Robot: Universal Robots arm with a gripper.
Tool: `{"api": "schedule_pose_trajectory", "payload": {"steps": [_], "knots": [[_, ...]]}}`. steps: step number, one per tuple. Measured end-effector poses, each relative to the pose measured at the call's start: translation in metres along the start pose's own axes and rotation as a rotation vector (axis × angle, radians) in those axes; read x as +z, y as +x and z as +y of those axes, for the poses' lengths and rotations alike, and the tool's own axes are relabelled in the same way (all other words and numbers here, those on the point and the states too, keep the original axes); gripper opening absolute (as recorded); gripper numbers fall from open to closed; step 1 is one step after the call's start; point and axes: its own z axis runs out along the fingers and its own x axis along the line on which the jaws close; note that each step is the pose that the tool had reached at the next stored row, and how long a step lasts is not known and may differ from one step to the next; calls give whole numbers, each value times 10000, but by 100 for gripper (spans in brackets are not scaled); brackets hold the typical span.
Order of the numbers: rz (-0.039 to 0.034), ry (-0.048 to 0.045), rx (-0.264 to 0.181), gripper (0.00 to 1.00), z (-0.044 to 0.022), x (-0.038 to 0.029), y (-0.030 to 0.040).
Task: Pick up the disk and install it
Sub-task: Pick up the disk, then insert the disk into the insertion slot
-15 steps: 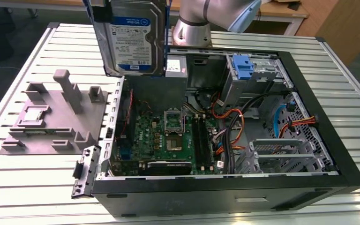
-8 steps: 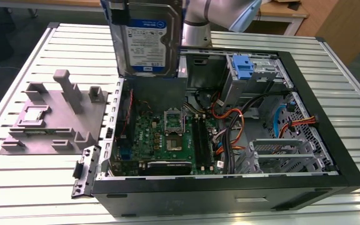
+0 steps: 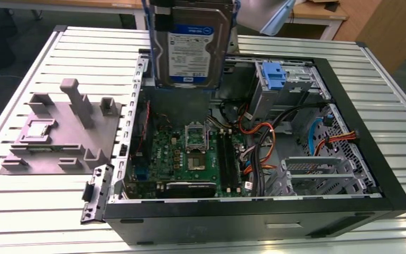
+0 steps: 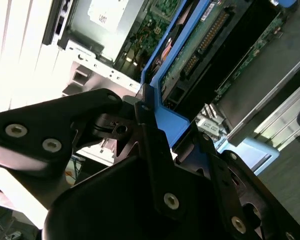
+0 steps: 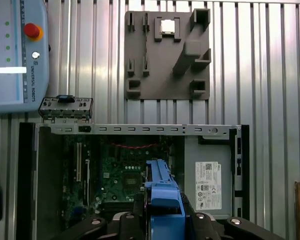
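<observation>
The disk (image 3: 188, 47), a silver-grey drive with a white-and-blue label and blue side rails, hangs upright above the back of the open computer case (image 3: 259, 207) in the exterior view. In the second wrist view its green circuit-board side (image 4: 200, 47) faces the camera. My gripper (image 4: 157, 132) is shut on the disk's blue bracket rail. The first wrist view looks down past the gripper (image 5: 164, 222): its black fingers (image 5: 135, 225) clamp the blue rail (image 5: 162, 187) over the motherboard (image 5: 120, 172).
A grey part fixture (image 3: 62, 132) lies on the slatted table at the exterior view's left, holding a processor chip (image 5: 167, 26). Inside the case are a blue-fronted drive cage (image 3: 277, 76), orange cables (image 3: 259, 143) and a power supply (image 5: 207, 177). A teach pendant (image 5: 15, 55) lies nearby.
</observation>
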Motion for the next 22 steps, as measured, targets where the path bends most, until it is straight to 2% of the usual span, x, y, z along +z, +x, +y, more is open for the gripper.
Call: {"api": "schedule_pose_trajectory", "payload": {"steps": [6, 11, 14, 16, 22], "knots": [[-1, -7, -2, 37, -258, 5, -3], [0, -8, -2, 37, -421, 8, -6], [-1, -7, 0, 37, -439, 10, -6], [0, -8, -1, 37, -525, 19, -7], [0, -8, -1, 37, -532, 20, -7]]}}
